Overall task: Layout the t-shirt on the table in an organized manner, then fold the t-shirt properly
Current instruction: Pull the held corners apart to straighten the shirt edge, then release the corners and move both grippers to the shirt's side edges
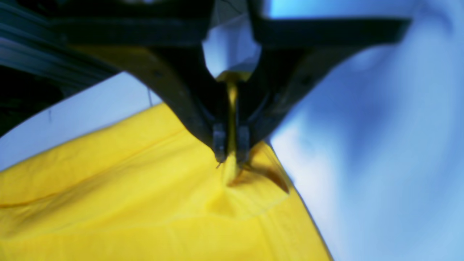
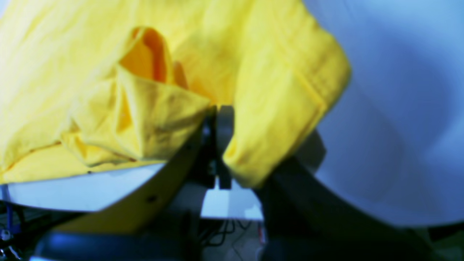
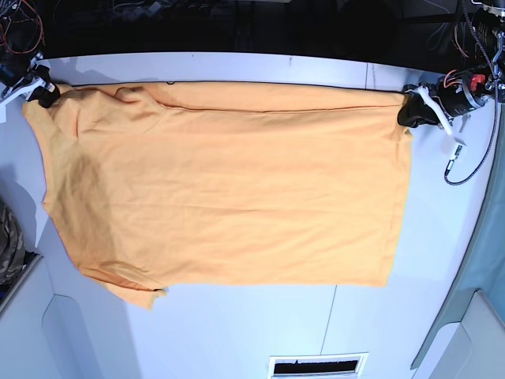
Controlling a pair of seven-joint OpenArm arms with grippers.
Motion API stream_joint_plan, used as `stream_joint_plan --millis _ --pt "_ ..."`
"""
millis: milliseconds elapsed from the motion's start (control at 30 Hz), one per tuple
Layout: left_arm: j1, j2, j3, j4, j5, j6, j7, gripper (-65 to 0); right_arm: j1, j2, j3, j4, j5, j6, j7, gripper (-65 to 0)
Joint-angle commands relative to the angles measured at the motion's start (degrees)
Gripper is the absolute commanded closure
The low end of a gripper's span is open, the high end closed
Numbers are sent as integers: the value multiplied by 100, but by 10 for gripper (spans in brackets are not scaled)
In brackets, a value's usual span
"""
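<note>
Both jaws clamped on t-shirt [image 3: 221, 181] corners.

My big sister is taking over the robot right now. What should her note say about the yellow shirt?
Left gripper: shut on the t-shirt, pinching a corner at the far edge.
Right gripper: shut on the t-shirt at the other far corner, by the sleeve.
T-shirt: spread nearly flat on the table, far edge pulled taut between both arms, plain side up.
Done: mostly laid out.
Left: the near sleeve looks a bit rumpled, so probably smooth it; no fold made yet.
</note>
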Motion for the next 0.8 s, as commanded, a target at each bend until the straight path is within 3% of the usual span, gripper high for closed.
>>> stream_joint_plan --millis 0,200,267,367,433,600,767 --pt "-24 -109 -39 114 -92 -54 -114 0 26 111 55 127 114 28 98 0" --pt "-28 -109 -39 114 -83 -54 -199 0 28 111 55 129 109 26 127 0" --pt "-28 -109 -39 114 -79 -54 -267 -65 28 111 55 129 48 26 164 -5" --pt "-28 -109 -39 114 -81 -54 -304 -188 26 111 79 129 -131 2 164 -199" --pt "-28 -111 -42 114 -81 -54 -302 -228 26 111 164 129 -149 2 164 -257" --pt "-35 -111 -44 219 -105 -54 -304 -230 31 114 763 131 -146 2 188 -261" --pt "-33 -111 -44 505 -212 -54 -304 -230 31 216 1200 129 -190 -35 549 -261"
